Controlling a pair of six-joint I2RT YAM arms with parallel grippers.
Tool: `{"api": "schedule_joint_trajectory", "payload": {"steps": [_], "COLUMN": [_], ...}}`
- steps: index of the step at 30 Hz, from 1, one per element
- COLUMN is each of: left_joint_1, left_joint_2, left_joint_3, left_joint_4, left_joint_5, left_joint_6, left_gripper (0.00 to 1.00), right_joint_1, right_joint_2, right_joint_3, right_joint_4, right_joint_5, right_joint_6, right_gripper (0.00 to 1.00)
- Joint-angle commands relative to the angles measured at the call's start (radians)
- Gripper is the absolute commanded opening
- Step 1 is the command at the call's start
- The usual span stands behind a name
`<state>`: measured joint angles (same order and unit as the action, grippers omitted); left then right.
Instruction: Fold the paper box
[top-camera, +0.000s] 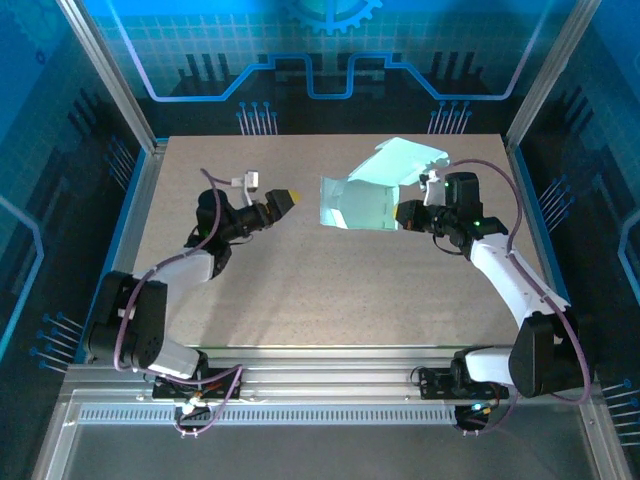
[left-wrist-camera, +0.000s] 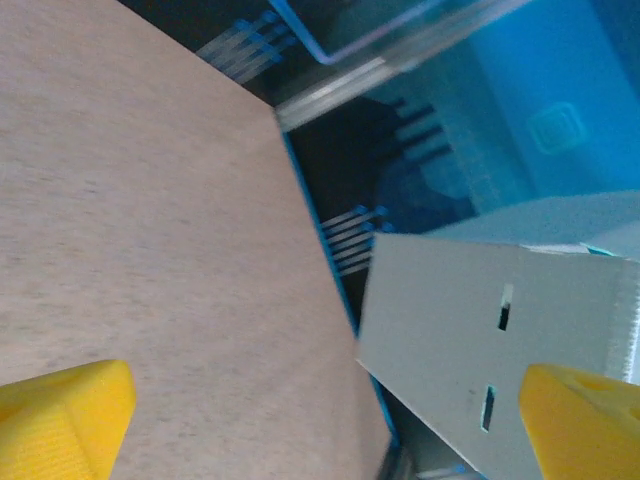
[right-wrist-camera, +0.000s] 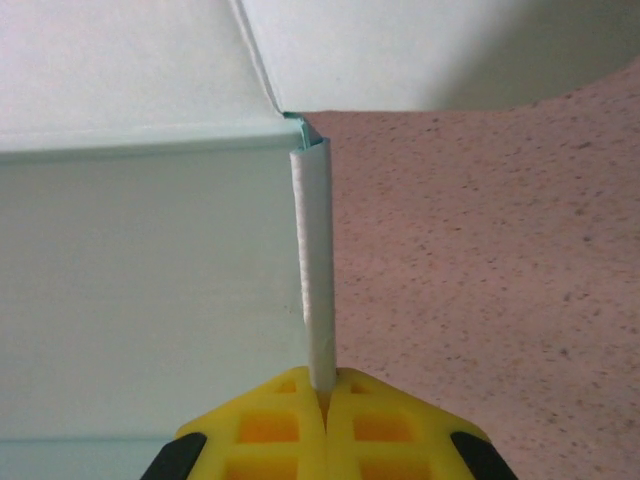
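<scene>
The paper box (top-camera: 372, 195), pale mint card, is held up partly folded above the back right of the table, with one large flap (top-camera: 405, 160) standing up behind it. My right gripper (top-camera: 408, 213) is at the box's right side, shut on a doubled-over side wall. In the right wrist view the yellow fingers (right-wrist-camera: 270, 420) pinch that thin wall edge (right-wrist-camera: 312, 270), and the box floor (right-wrist-camera: 140, 290) lies to its left. My left gripper (top-camera: 285, 200) hovers left of the box, apart from it and open. Its wrist view has the fingertips (left-wrist-camera: 60, 415) wide apart and a slotted box panel (left-wrist-camera: 470, 330) ahead.
The tan table (top-camera: 300, 290) is ringed by a blue rim and aluminium posts (top-camera: 110, 90), with blue enclosure walls behind. A metal rail (top-camera: 330, 365) runs along the near edge by the arm bases. The table's far edge (left-wrist-camera: 300, 190) shows in the left wrist view.
</scene>
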<state>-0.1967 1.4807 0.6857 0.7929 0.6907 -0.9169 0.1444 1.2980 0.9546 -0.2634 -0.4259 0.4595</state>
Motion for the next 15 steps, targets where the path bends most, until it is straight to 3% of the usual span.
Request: {"api": "schedule_joint_trajectory", "payload": {"steps": [1,8,15], "left_joint_1": [-0.030,-0.046,-0.071], "left_joint_2": [0.042,0.124,0.128], "left_joint_3": [0.030,0.032,0.052], "left_joint_4": [0.267,0.528,0.477], "left_joint_5": [0.135,0.240,0.247], "left_joint_6": [-0.086,-0.208,-0.173], "left_gripper": [0.99,0.99,0.96], "right_joint_1": [-0.011,-0.011,-0.011], "right_joint_2": [-0.005,0.040,0.085], "right_joint_3": [0.006,0.027,0.042], "right_joint_4": [0.026,0.027,0.042], "right_joint_5": [-0.098,-0.106,-0.127], "right_joint_6": [0.019,0.012,0.021], "right_gripper": [0.00,0.00,0.00]}}
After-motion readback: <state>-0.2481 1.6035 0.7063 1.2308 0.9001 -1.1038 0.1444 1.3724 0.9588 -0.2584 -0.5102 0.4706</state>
